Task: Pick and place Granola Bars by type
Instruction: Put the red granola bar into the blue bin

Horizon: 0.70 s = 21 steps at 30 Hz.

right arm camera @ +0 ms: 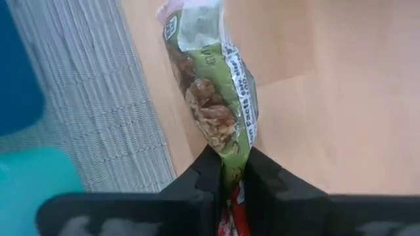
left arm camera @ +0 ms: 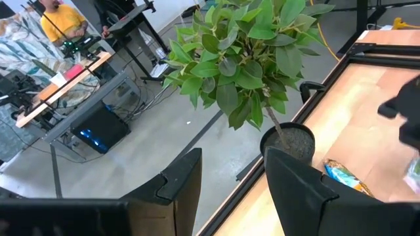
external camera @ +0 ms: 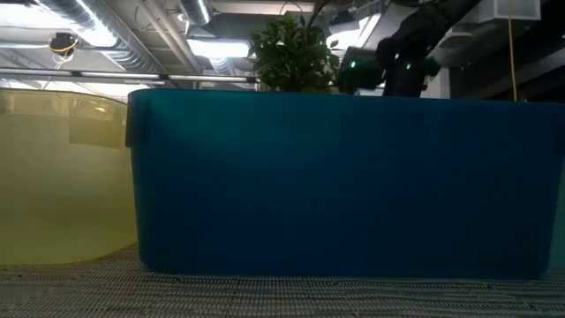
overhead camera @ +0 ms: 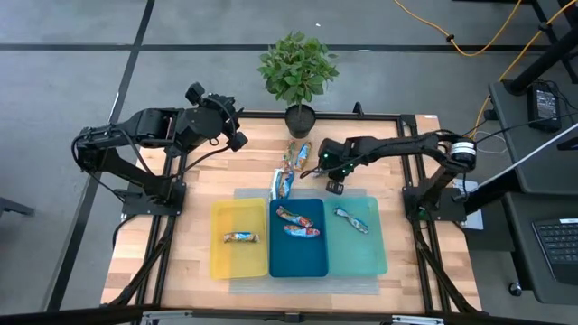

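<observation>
My right gripper (overhead camera: 318,166) is over the far middle of the table, shut on a green-wrapped granola bar (right arm camera: 213,98) printed with nuts. Loose granola bars lie on the wood beside it (overhead camera: 297,153) and at the mat's far edge (overhead camera: 283,183). One bar (overhead camera: 240,237) lies in the yellow tray (overhead camera: 219,257), two (overhead camera: 295,222) in the dark blue tray (overhead camera: 298,260), and one (overhead camera: 350,219) in the teal tray (overhead camera: 361,257). My left gripper (left arm camera: 233,190) is open and empty, raised at the far left, facing the potted plant (left arm camera: 243,59). My right gripper pinches one end of the green wrapper (right arm camera: 230,162) between its two fingers (right arm camera: 205,174). The bar runs straight out beyond the fingertips, in line with them, over the bare wood. I cannot tell whether its far end touches the table.
The potted plant (overhead camera: 298,72) stands at the table's far edge, just behind the loose bars. The three trays sit side by side on a grey mat (overhead camera: 244,194) at the near middle. In the low view the blue tray's wall (external camera: 335,185) hides most of the table.
</observation>
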Tool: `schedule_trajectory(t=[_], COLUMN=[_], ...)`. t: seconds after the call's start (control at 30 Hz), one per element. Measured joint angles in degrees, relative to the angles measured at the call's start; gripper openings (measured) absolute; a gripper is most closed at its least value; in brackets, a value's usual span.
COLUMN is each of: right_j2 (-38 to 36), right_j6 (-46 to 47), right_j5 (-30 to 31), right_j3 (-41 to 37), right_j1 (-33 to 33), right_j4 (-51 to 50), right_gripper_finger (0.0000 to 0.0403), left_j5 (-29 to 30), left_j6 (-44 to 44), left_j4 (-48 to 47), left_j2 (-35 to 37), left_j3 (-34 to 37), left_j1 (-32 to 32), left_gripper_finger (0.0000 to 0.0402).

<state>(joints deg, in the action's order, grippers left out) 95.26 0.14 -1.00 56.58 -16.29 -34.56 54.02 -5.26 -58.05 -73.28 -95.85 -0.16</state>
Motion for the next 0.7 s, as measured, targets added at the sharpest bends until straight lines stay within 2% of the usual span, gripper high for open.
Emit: schedule_trajectory(t=[0.23,0.37,0.5,0.7], right_j2=[-13.5,-24.2,-34.0,-42.7], right_j6=[1.8,5.5,6.3,6.3], right_j5=[5.3,4.5,2.0,1.8], right_j3=[0.1,0.1,0.2,0.2], right_j1=[0.0,0.0,0.1,0.2], right_j4=[-8.4,-12.7,-12.7,-12.4], right_gripper_finger=[0.0044,0.0044,0.0045,0.0045], left_j5=[0.0,-0.1,-0.1,-0.1], left_j6=[0.0,0.0,0.0,3.2], left_j4=[0.0,0.0,-0.1,-0.1], left_j2=[0.0,0.0,0.0,0.0], left_j3=[0.0,0.0,0.0,0.0], left_j1=[0.0,0.0,0.0,0.0], left_gripper_finger=[0.0159,0.0159,0.0159,0.0159])
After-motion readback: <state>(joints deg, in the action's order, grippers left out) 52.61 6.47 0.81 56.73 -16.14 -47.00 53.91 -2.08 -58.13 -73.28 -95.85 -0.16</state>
